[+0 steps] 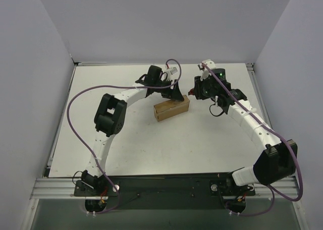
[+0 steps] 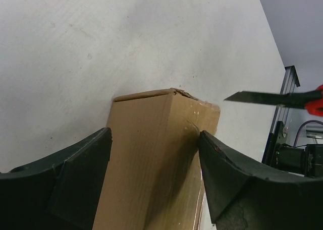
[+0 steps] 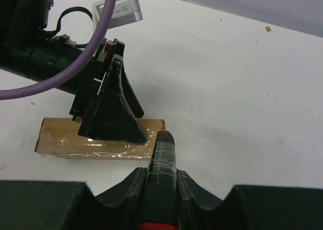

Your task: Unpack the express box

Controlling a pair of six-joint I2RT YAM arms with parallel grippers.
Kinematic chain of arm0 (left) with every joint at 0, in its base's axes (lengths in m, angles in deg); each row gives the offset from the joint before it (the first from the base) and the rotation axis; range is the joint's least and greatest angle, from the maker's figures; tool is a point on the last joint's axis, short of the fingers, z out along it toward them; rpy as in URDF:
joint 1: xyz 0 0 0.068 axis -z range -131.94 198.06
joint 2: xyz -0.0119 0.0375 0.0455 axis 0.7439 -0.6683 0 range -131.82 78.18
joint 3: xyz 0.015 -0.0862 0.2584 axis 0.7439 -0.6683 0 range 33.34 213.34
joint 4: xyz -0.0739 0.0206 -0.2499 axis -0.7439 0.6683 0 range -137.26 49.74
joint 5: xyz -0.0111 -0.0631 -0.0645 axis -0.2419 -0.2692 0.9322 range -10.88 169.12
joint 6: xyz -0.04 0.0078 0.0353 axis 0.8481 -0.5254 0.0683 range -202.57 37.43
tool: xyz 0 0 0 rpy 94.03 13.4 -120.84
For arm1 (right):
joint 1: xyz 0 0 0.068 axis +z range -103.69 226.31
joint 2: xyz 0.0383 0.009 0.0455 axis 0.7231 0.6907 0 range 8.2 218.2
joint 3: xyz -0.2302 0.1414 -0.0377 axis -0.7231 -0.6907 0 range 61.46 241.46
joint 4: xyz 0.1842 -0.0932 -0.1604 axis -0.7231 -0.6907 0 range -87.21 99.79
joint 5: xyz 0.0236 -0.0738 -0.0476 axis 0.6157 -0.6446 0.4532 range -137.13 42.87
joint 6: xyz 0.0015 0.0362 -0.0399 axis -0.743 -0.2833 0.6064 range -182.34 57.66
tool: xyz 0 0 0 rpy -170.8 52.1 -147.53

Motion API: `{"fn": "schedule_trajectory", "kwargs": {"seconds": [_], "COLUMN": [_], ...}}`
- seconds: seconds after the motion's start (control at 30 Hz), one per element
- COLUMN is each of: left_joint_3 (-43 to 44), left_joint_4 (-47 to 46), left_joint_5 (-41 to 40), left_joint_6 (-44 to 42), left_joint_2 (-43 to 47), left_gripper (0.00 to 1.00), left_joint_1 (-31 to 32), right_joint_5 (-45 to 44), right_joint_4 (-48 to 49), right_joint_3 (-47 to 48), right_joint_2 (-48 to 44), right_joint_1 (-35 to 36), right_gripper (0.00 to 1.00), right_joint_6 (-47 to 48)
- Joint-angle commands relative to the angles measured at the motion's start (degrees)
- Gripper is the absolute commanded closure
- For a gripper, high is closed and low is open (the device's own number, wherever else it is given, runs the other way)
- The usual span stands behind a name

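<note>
Closest to the lens in the left wrist view, two dark fingers (image 2: 75,184) of the left gripper (image 2: 155,134) stand wide apart with the express box (image 2: 156,164) between them. One finger runs along each long side, tight against the cardboard, though whether they press it or only flank it I cannot tell. The box lies flat on the white table (image 1: 202,144), a little beyond its middle and between the heads of the two arms. Its flaps are shut, clear tape shines along its top and side, and its far upper corner looks slightly crumpled. Seen from above, the left gripper comes down over the box's far long edge, toward the right end, while the right gripper (image 1: 196,93) sits just beside that same end. Its jaws are closed on the utility knife (image 3: 163,154) — a black handle with red at both ends, wrapped in glossy tape where the fingers clamp it. The knife's nose points at the right end of the box, close by the left gripper's finger; contact with the cardboard cannot be made out. In the left wrist view the dark blade (image 2: 262,97) juts level from the red handle, in the air beyond the box's far end and apart from it. A purple cable (image 1: 75,114) loops off the left arm.
</note>
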State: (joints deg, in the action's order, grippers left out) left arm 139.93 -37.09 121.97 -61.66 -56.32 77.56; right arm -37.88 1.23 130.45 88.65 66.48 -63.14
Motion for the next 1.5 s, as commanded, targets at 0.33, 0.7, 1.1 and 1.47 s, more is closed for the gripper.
{"fn": "schedule_trajectory", "kwargs": {"seconds": [0.33,0.7,1.1,1.47], "left_joint_3": [-2.5,-3.0,-3.1,-3.2], "left_joint_4": [-0.2,-0.6,-0.8,-0.7], "left_joint_5": [-0.7,-0.5,-0.5,-0.4], "left_joint_6": [0.1,0.6,0.9,1.0], "left_joint_2": [-1.1,-1.1,-1.3,-1.2], "left_gripper": [0.24,0.25,0.26,0.26], "left_joint_1": [-0.2,-0.2,-0.2,-0.2], "right_joint_5": [-11.8,-9.7,-6.4,-6.4], "right_joint_4": [9.7,9.4,8.8,6.5], "right_joint_3": [-2.8,-1.3,-0.9,-0.6], "right_joint_2": [-0.4,1.6,1.9,2.8], "right_joint_1": [5.4,5.4,5.3,5.5], "right_gripper": [1.0,1.0,1.0,1.0], "right_joint_6": [6.4,5.8,4.8,5.2]}}
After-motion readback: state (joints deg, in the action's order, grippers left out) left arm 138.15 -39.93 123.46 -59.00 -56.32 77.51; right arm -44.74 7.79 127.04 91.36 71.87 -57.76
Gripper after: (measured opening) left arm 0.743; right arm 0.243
